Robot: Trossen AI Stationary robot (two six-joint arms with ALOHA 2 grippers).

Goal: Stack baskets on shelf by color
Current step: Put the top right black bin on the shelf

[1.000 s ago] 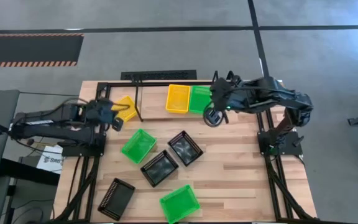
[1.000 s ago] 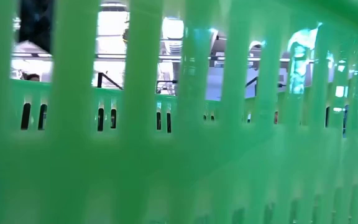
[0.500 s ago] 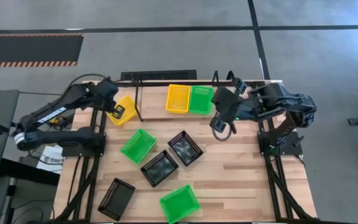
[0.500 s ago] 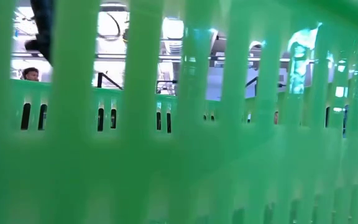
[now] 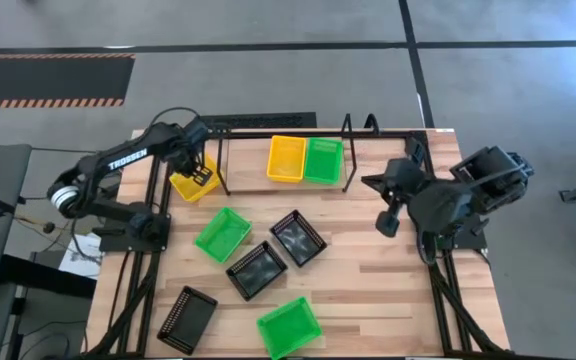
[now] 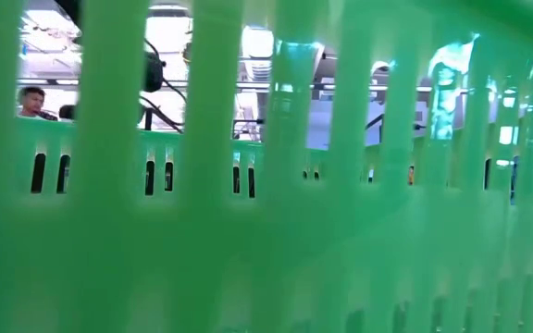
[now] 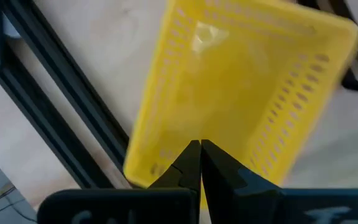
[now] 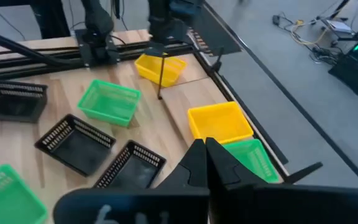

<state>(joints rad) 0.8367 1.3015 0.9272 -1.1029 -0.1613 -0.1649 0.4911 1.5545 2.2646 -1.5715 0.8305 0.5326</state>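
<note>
Right gripper (image 5: 387, 222) withdrawn, eight baskets (image 5: 221, 234)

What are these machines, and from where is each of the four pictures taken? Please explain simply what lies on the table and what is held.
These are two dark robot arms at a wooden table. One picture looks straight down from above. One looks level across the table, but a bright green plastic mesh basket right at the lens fills it. Two come from cameras on the arms' wrists.

The left gripper is shut and empty above a yellow plastic mesh basket at the table's far left corner. The right gripper is shut and holds nothing, over the right side.

On the low black metal-tube shelf at the back sit a yellow basket and a green basket side by side. On the table lie two more green baskets and three black plastic mesh baskets.
</note>
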